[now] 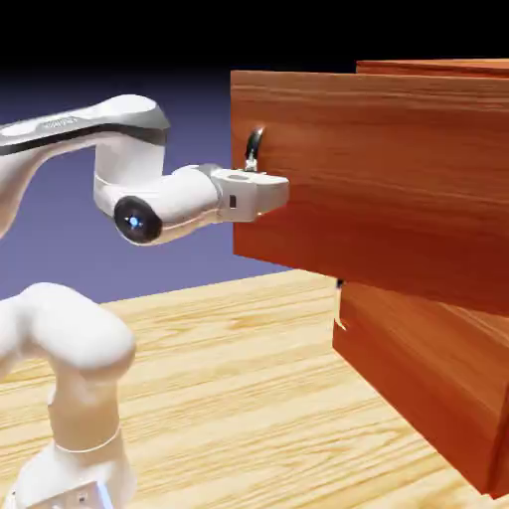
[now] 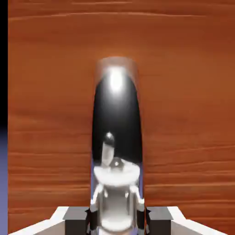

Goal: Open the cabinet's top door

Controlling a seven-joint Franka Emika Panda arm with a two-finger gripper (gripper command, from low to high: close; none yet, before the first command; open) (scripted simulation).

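Reddish-brown wood-grain top door [image 1: 368,189] of cabinet [image 1: 427,388], pulled out well past lower panel [image 1: 423,368], front face toward arm, long axis level. Curved silver-black handle [image 1: 254,147] upright on front. End effector [image 1: 260,171] clamped on handle, jaws narrow. Above tabletop [image 1: 239,398].

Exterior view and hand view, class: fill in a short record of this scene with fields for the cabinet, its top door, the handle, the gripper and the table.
cabinet: reddish-brown wood grain, two stacked front panels
top door: pulled out well past the lower panel
handle: curved, shiny metal, on the top door's front
gripper: level, shut on the handle
table: light wood
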